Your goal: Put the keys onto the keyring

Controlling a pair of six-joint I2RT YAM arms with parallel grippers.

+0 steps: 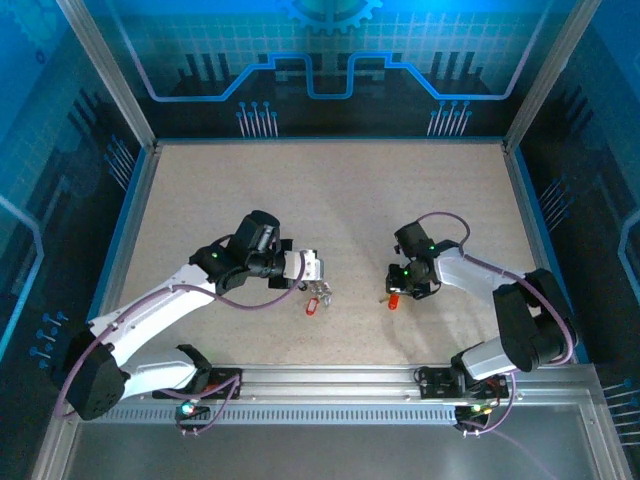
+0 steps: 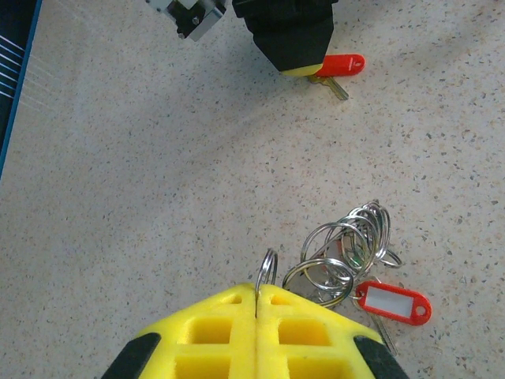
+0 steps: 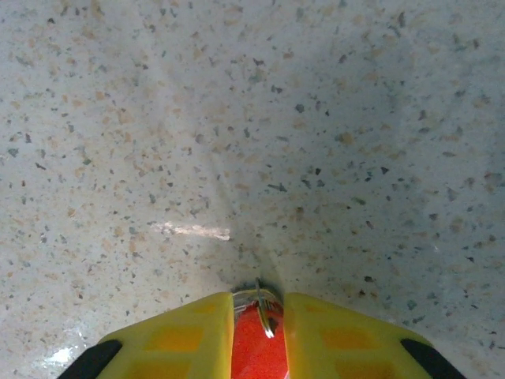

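Item one: the left gripper [image 2: 256, 292], yellow fingers fully closed, pinches a thin silvery metal keyring [image 2: 267, 267] upright, probably to present its loop for threading. A bunch of spare silvery rings [image 2: 355, 241] lies beside it. Item two: the right gripper [image 3: 258, 302], barely parted, seemingly clamps the small red plastic-headed key [image 3: 254, 347] low over the speckled table [image 3: 237, 118], apart from the keyring.

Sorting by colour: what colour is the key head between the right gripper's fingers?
Red key head; right wrist view shows it best.
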